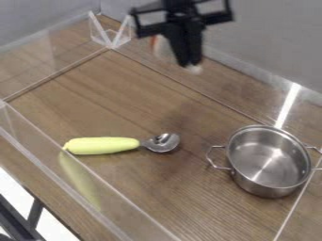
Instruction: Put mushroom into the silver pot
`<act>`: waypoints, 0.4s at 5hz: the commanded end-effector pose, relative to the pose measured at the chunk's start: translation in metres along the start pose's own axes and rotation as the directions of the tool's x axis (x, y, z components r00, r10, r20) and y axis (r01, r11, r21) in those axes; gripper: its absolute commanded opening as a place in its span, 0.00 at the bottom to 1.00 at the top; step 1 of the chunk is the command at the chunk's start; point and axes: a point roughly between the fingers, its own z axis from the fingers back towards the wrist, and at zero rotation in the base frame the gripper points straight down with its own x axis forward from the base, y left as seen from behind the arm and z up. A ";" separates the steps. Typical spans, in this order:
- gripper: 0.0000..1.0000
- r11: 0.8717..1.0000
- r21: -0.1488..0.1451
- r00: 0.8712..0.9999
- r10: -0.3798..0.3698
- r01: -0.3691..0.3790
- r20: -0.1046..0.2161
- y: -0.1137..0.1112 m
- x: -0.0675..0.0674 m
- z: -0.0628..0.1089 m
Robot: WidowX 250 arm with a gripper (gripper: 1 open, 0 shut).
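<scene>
Single overhead-angled view. The gripper [189, 58] hung above the wooden table [113, 104], near the top centre of the picture, pointing steeply down. Its black fingers were pressed together on the mushroom [195, 66], of which a pale sliver of stem showed below the fingertips; a blurred bit of the orange-brown cap showed to the left of the dark fingers. The upper part of the arm was cut off by the top edge of the picture, and the whole gripper was somewhat blurred, so finger detail was poor.

The silver pot [266, 160] stood on the table at lower right, upright, interior bare and shiny. One side handle was visible on its left; the opposite handle sat at the picture's right edge and was hard to see. The gripper and mushroom were well apart from the pot, up and to its left.

A spoon [122, 145] with a yellow-green handle lay flat left of the pot, bowl toward it, not touching. Clear walls [51, 202] ringed the table; their edges showed mainly as glare lines.
</scene>
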 end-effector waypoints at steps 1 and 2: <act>0.00 1.000 -0.025 0.999 -0.003 0.003 0.033 -0.027 -0.028 0.007; 0.00 0.994 -0.019 0.994 -0.112 0.112 -0.006 -0.045 -0.057 0.000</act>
